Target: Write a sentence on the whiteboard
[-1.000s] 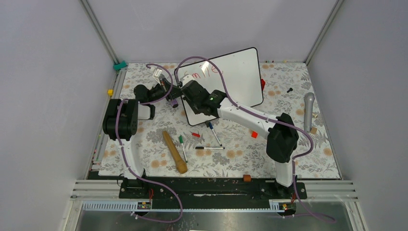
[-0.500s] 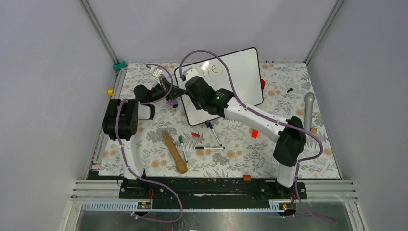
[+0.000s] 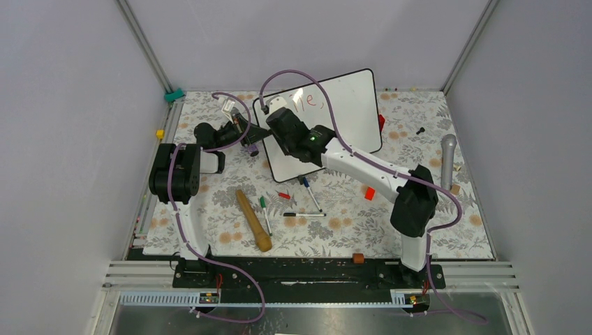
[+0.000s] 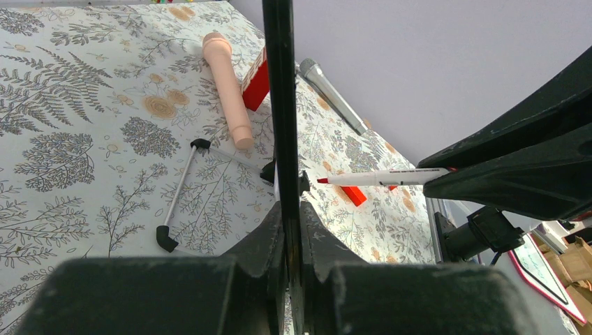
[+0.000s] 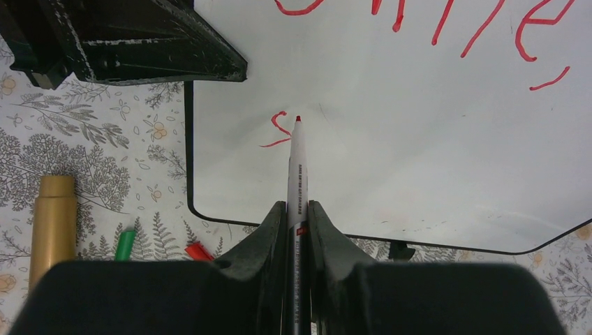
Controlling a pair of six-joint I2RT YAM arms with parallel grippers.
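At the far middle of the grey floral-patterned tabletop [image 3: 433, 223], standing the large glossy white whiteboard with a thin black frame [image 3: 352, 118], tilted back on small black feet. Bearing on its face the sentence in red handwritten marker letters [image 5: 482, 28]: a top line cut off by the edge of the right wrist view, ending in "ile" and a comma, and lower down a small red "s" [image 5: 279, 129] near the left edge. Pointing a white-barrelled red marker [image 5: 298, 171] at the board just right of that "s", tip touching the surface or just off it, impossible to tell which. Clamping that marker lengthwise in the right claw [image 5: 298, 209], fingers closed tight on the barrel. Pinching the board's left frame edge in the left claw [image 4: 290, 209], closed down on the black rim, the board appearing edge-on in the left wrist view. Carrying in front of the board, on the tabletop, a red pen cap [image 3: 283, 195], a blue-capped pen [image 3: 309, 192], a green-capped pen [image 3: 264, 209], a thin black-and-white pen [image 3: 304, 214], a long wooden cylinder [image 3: 253, 220] and a small orange block [image 3: 368, 195]. Showing off to the right, well apart, a silver microphone [image 3: 448, 159]; behind the board, a red block [image 4: 257, 87] and a pale peach cylinder [image 4: 227, 84].
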